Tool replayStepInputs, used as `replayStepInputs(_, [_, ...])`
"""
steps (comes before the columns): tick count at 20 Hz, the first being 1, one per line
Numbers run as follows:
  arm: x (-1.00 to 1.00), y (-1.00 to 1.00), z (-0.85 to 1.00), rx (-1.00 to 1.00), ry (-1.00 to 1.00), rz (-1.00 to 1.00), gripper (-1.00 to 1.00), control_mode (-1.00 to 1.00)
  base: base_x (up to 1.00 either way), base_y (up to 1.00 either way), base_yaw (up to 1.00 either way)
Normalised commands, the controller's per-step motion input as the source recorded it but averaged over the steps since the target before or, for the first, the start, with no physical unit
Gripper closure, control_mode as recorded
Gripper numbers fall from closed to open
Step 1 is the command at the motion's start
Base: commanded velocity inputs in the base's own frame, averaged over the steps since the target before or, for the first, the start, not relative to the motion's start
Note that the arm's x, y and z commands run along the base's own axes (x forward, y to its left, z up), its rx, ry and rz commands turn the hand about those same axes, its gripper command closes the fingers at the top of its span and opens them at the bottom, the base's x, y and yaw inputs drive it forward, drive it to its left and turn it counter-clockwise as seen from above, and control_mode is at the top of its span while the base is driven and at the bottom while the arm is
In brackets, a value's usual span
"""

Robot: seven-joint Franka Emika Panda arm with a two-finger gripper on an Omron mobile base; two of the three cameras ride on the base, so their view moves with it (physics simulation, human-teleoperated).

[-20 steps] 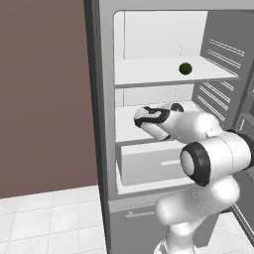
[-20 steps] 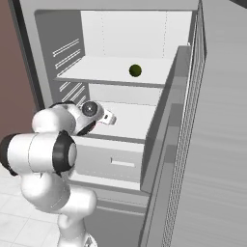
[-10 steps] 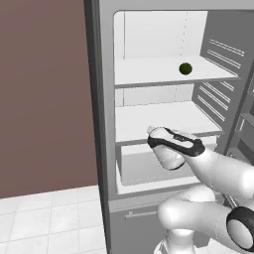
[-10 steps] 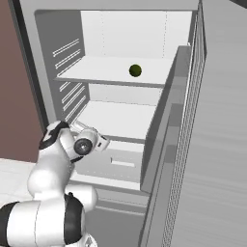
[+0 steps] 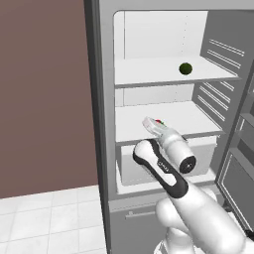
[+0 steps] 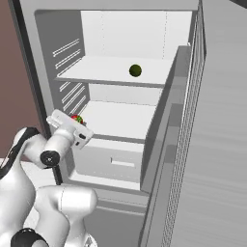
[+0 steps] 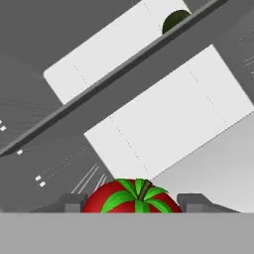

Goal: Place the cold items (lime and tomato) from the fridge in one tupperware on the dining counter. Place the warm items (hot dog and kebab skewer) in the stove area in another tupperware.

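White fridge [image 5: 163, 69] walls and shelves make up the whole backdrop, with a brown wall and pale floor tiles off to the claw's left. Working across from that side, the claw [image 7: 133, 202] reaches toward the front of the middle shelf [image 5: 168, 121] with the tomato [image 7: 131, 197] sitting squarely between its two dark finger tips [image 7: 69, 202]; the jaws stand partly apart at about the tomato's width, and they appear to be clamped on it, though the contact itself sits too low in the hand view to be certain. If the hold is only light, the round, smooth fruit could slip out as the arm backs away, and it would roll along the shelf or drop to the drawer [image 6: 113, 161] below the claw. Above and beyond the claw, on the upper shelf [image 6: 116, 75], the lime [image 5: 185, 68] rests well apart and unheld; a lift that rises too steeply could knock the hand against that shelf's front edge. To the claw's right, the open door [image 6: 212, 144] with its racks stands close, so a wide swing outward risks clipping it and jarring the tomato loose.
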Motion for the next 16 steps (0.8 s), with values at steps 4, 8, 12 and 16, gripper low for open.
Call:
replayStepInputs(4, [-0.99,-0.39,1.0,-0.09,0.36,-0.18,1.0,-1.0,0.0,0.0,0.0])
replayStepInputs(8, [-1.0,-0.64,1.0,-0.04,0.41,-0.02,1.0,-1.0,0.0,0.0,0.0])
replayStepInputs(12, [-1.0,-0.72,1.0,0.0,0.11,0.0,1.0,-1.0,0.0,0.0,0.0])
replayStepInputs(16, [-1.0,-0.32,1.0,0.0,-0.02,-0.03,1.0,-1.0,0.0,0.0,0.0])
